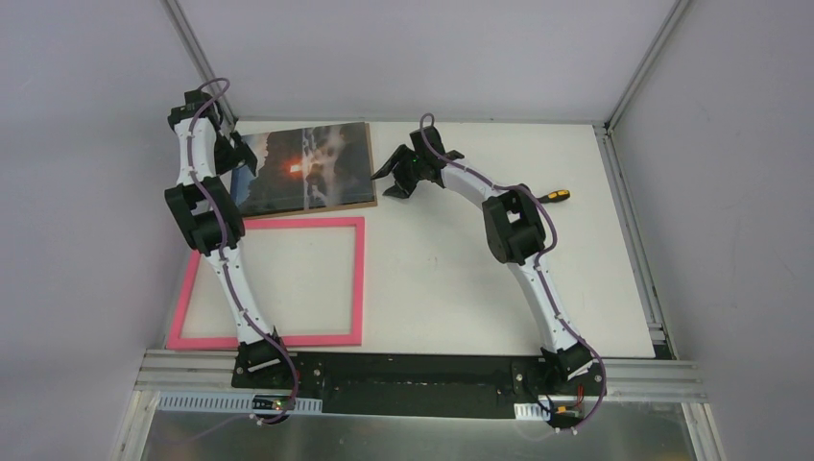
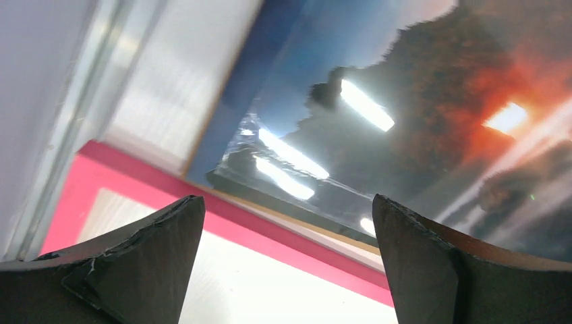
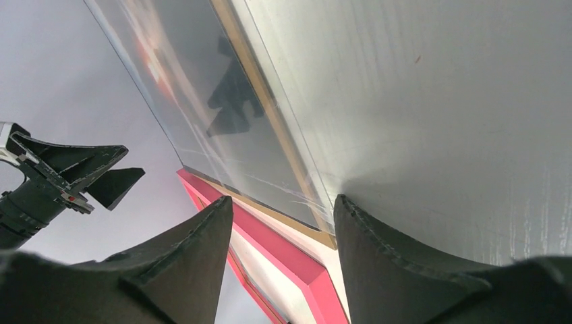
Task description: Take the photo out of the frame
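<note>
The photo, a dark sunset print on a brown board with a glossy clear sheet over it, lies flat at the back of the table. The pink frame lies empty nearer the arms, just in front of the photo. My left gripper hangs open over the photo's left edge. In the left wrist view, the photo and the frame show beyond the left gripper. My right gripper stands open just right of the photo's right edge, holding nothing. The right wrist view shows the photo, the frame and the right gripper.
A tool with a yellow and black handle lies on the white table behind the right arm's elbow. Metal rails run along the table's right and front edges. Grey walls close in the space on three sides.
</note>
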Controlling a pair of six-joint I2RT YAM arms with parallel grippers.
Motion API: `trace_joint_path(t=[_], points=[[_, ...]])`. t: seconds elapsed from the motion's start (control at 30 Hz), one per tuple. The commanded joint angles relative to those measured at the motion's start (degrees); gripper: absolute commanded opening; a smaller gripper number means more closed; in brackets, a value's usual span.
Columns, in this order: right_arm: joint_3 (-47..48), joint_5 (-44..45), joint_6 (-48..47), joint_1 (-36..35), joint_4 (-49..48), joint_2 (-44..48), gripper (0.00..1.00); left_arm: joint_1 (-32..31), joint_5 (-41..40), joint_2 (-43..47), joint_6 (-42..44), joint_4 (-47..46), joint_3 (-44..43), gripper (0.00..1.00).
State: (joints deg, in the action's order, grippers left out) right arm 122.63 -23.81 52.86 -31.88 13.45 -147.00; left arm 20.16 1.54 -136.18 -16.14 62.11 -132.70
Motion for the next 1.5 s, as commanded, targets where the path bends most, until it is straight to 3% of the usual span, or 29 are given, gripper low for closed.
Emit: trace_joint_path(t=[0.0, 0.2, 0.43, 0.6, 1.07, 1.2, 1.33, 1.47], points=[[1.15, 0.7, -1.43, -0.34, 1.68, 4.63, 0.6, 1.4, -12.22, 5.94, -3.34, 1.18, 1.48, 0.99], [3.72, 2.4, -3.06, 0.54, 3.49, 2.99, 0.62, 1.39, -10.91, 6.64, -4.05, 0.68, 2.08, 0.99], [8.24, 5.21, -9.04, 1.38, 6.94, -0.38, 0.64, -2.27, 12.67, 5.76, -1.45, -4.71, 2.06, 0.99], [10.91, 1.72, -8.83, 1.29, 2.85, -3.43, 0.63, -5.9, 22.54, 4.06, -2.72, -7.12, 2.68, 0.99], [10.17, -1.42, -3.55, 1.14, -4.83, -7.68, 0.56, -9.32, 27.03, 8.55, -4.21, -9.78, 7.13, 0.98], [9.49, -3.0, 1.64, 1.48, -10.19, -8.4, 0.5, -9.28, 27.46, 9.41, -3.73, -9.94, 8.01, 0.98], [5.91, -2.71, 6.18, 2.18, -15.56, -7.08, 0.35, -9.26, 28.12, 9.84, -3.72, -9.98, 8.49, 0.98], [5.34, -3.21, 8.14, 2.84, -17.9, -6.25, 0.26, -9.26, 28.15, 10.29, -3.71, -10.13, 8.83, 0.98]])
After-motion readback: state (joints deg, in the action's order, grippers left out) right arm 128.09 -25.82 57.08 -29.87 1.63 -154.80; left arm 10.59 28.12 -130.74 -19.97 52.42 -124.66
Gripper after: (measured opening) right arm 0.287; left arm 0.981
